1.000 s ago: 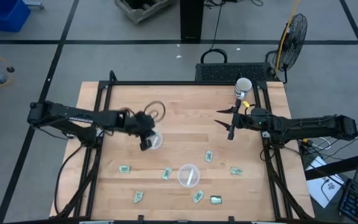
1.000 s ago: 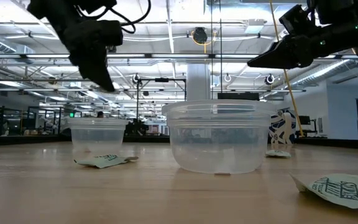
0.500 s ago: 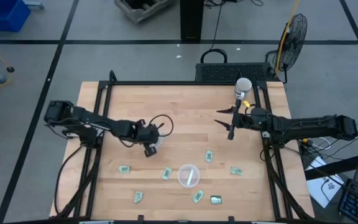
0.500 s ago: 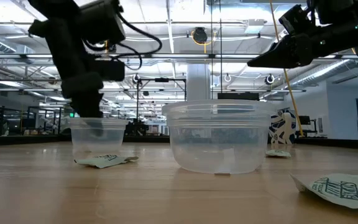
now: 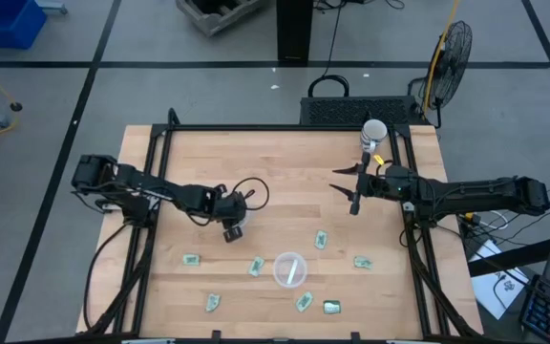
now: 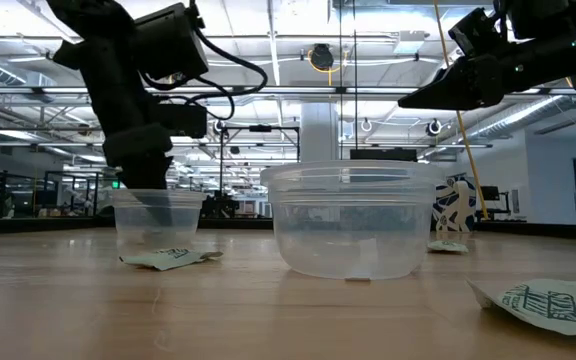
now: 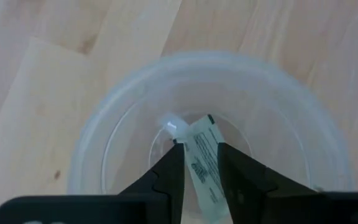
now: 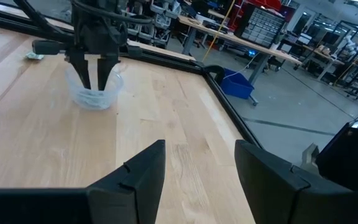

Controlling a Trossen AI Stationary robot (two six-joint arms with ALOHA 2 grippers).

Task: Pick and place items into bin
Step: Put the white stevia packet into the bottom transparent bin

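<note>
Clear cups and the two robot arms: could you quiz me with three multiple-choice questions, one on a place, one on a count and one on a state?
1. Where is the left tool?
A. Off the table
B. Down in the farther clear cup
C. Above the nearer clear cup

2. How many clear cups stand on the table?
A. One
B. Four
C. Two

3. How is the right tool?
A. Open, holding nothing
B. Clamped on a cup
C. Lying flat on the wood

Answers:
1 B: the left wrist view shows that cup's rim all round the tool, with a packet inside.
2 C: the low view shows one near and one far.
3 A: the right wrist view shows only bare wood between its fingers.
</note>
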